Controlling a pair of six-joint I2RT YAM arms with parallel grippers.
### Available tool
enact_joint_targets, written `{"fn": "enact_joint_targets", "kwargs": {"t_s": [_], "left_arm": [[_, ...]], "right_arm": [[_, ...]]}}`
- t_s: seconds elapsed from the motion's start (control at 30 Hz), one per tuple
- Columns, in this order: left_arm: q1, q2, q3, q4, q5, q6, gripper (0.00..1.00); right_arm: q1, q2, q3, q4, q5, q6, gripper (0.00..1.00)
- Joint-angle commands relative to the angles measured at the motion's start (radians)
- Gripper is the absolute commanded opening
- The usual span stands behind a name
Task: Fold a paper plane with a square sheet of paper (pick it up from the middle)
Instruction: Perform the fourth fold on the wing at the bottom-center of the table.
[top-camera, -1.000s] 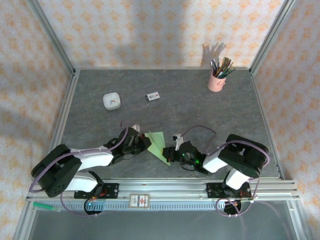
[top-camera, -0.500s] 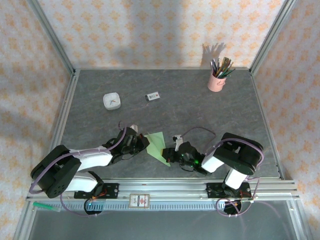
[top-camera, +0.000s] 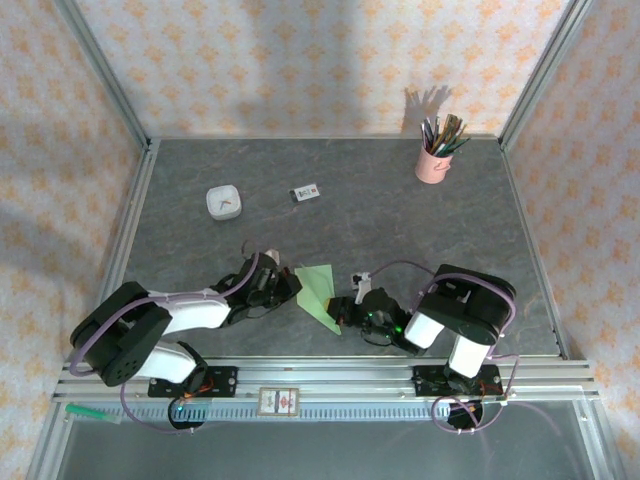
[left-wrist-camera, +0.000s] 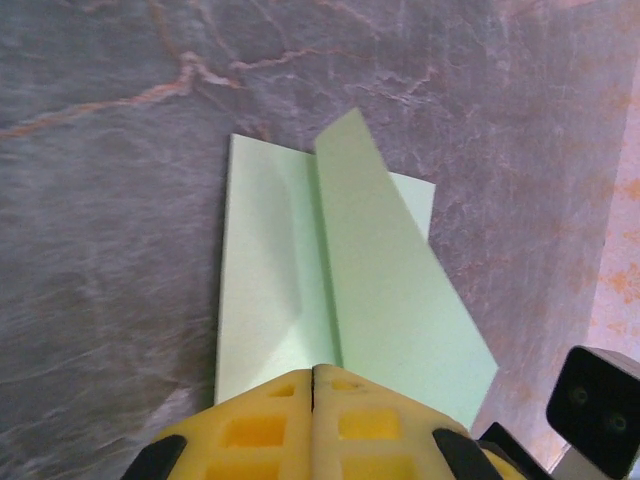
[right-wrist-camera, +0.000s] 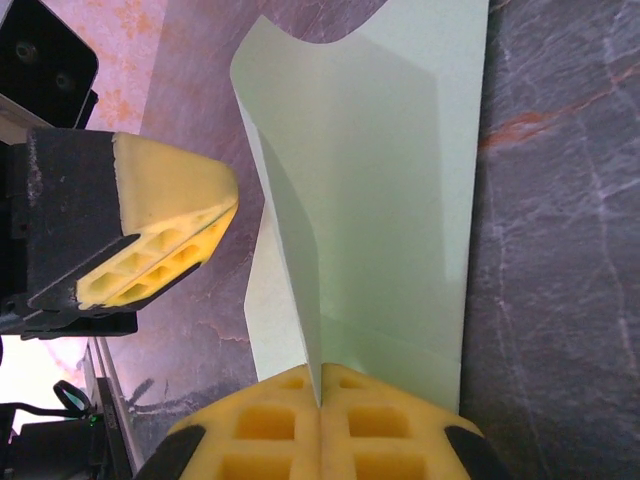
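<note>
The pale green square sheet of paper (top-camera: 318, 292) lies on the table between the two arms, folded into a pointed shape with layered flaps. In the left wrist view the paper (left-wrist-camera: 370, 270) shows a crease down its middle. My left gripper (top-camera: 293, 288) is shut, its yellow tips (left-wrist-camera: 313, 370) at the near end of that crease with nothing visibly between them. My right gripper (top-camera: 343, 312) is shut on a raised flap of the paper (right-wrist-camera: 400, 200), which runs into the seam between its fingers (right-wrist-camera: 321, 400). The left gripper (right-wrist-camera: 232, 200) sits just beside the flap's free edge.
A pink pencil cup (top-camera: 434, 160) stands at the back right. A white square dish (top-camera: 224, 203) and a small printed card (top-camera: 306, 193) lie at the back left. The metal rail (top-camera: 330, 372) runs along the near edge, just behind both arms.
The right arm's elbow has swung left and its gripper has crept towards the near edge, still pinching the flap. The left gripper has shifted slightly right. The paper has barely moved.
</note>
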Motion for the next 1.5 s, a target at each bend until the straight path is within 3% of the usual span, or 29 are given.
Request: {"fn": "enact_joint_targets", "kwargs": {"t_s": [0.0,0.27,1.47], "left_arm": [[-0.012,0.036,0.050,0.023,0.009,0.033,0.02],[-0.036,0.136,0.119,0.049,0.043,0.050,0.02],[-0.060,0.228,0.187,0.043,0.077,0.077,0.03]], "right_arm": [[-0.004,0.014,-0.021,0.019,0.030,0.023,0.00],[-0.004,0.015,-0.031,0.014,0.046,0.040,0.00],[-0.005,0.008,-0.007,-0.055,0.055,0.038,0.12]]}}
